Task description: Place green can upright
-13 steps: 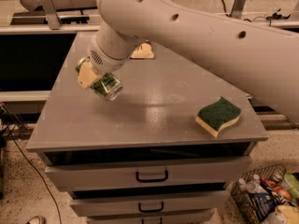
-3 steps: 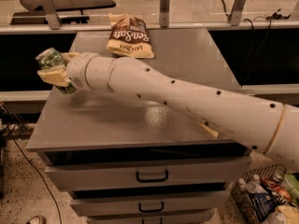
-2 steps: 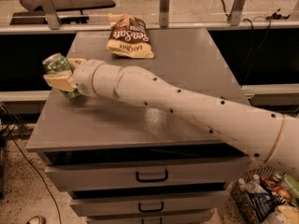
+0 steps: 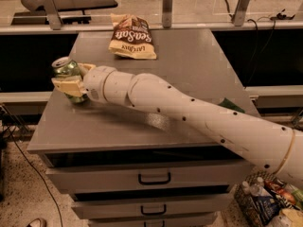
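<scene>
The green can (image 4: 66, 72) is a small shiny can with green and white print and a silver top. It stands nearly upright, tilted slightly, at the left edge of the grey cabinet top (image 4: 189, 65). My gripper (image 4: 71, 82) is at that left edge, its cream fingers (image 4: 67, 85) opening around the can's body. The can's bottom is hidden behind the fingers, so I cannot tell whether it rests on the surface. My white arm reaches across the top from the lower right.
A brown chip bag (image 4: 132, 36) lies at the back of the cabinet top. A green-topped sponge (image 4: 230, 105) peeks out behind my arm at the right. Drawers (image 4: 154, 178) are below. A basket of bottles (image 4: 270, 205) stands on the floor at lower right.
The gripper with the can has moved from mid-table to the left edge, then slightly lower and rightward. The can has turned from tilted toward upright.
</scene>
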### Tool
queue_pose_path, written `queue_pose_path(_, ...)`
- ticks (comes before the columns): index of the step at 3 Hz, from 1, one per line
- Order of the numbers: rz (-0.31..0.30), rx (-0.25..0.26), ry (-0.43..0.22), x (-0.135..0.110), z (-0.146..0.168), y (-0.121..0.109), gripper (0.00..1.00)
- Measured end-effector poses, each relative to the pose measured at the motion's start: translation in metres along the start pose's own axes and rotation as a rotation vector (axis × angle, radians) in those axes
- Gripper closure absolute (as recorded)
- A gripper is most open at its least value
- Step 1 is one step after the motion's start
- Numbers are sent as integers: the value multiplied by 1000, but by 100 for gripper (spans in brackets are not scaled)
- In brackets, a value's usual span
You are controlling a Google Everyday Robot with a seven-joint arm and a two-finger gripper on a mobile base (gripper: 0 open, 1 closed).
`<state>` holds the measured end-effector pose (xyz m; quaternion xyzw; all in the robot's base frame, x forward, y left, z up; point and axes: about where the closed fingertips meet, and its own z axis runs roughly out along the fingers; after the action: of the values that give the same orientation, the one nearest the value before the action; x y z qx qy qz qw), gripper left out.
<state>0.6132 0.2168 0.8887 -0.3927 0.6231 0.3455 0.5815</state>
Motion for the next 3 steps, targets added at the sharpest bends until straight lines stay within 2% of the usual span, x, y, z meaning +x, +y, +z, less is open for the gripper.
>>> queue_pose_path(2,0,0,0,-2,0,0,13)
queue_pose_path(3,29,14,14,11,-19,0,0)
